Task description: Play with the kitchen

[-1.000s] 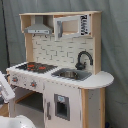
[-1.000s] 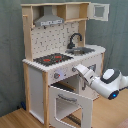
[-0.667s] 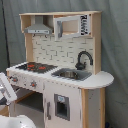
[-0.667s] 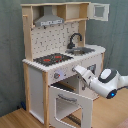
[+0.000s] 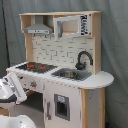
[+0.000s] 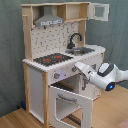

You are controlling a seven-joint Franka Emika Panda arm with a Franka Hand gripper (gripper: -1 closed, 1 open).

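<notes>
Since a second ago, the arm [image 6: 102,74] has shifted noticeably and dipped a little, its tip staying at the knob panel. In the first exterior view, the kitchen [image 5: 60,70] stands before a grey curtain [image 5: 114,45]: white panels, pale wood frame, tiled back, a curved black faucet [image 5: 83,59] over the steel sink [image 5: 70,74]. In the second exterior view, it rests on a wooden floor [image 6: 110,112], oven door [image 6: 70,93] hanging open, hob [image 6: 51,59] black with red rings. The jaws are open, not clenched.
</notes>
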